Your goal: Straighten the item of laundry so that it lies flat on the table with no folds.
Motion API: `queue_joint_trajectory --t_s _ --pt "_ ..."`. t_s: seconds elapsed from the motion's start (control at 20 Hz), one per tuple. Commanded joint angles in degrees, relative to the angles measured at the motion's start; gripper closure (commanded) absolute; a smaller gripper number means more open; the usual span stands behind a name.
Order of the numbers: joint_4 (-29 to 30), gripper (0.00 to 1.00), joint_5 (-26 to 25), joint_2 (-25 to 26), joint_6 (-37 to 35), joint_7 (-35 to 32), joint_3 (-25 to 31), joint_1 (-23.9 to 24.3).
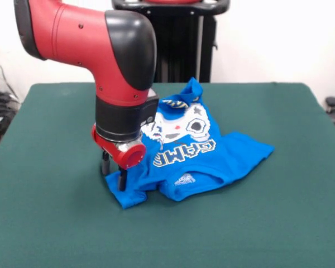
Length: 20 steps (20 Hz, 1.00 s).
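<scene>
The item of laundry [195, 151], a bright blue T-shirt with a white-grey controller print and "GAME" lettering, lies crumpled near the middle of the green table [56, 223]. Its far part is bunched up into a raised peak, one sleeve spreads out to the right, and the near-left corner is folded. My gripper [114, 173] points straight down at that near-left corner, low over the table. It is open: one finger [105, 165] stands just left of the cloth and the other is over the blue edge. The wrist hides the shirt's left part.
The red and black arm [100, 44] fills the upper left. Green cloth stretches wide to the left, right and front of the shirt. Cables hang off the table's left side, and a dark object [333, 103] sits beyond its right edge.
</scene>
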State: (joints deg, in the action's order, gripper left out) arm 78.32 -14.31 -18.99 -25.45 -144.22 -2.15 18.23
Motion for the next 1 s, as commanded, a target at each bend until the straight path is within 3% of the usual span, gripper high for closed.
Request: queue_joint_trajectory --t_s 0.05,0.35,0.4,1.0 --pt "-10.8 0.0 -5.7 14.8 2.3 7.4 4.7 0.9" --pt "-11.7 0.0 -6.8 15.4 3.0 6.3 4.4 0.4" --pt "-11.9 1.0 -7.1 15.4 2.7 6.1 4.6 0.5" --pt "-12.8 1.0 -7.8 14.9 2.8 5.3 4.4 0.9"
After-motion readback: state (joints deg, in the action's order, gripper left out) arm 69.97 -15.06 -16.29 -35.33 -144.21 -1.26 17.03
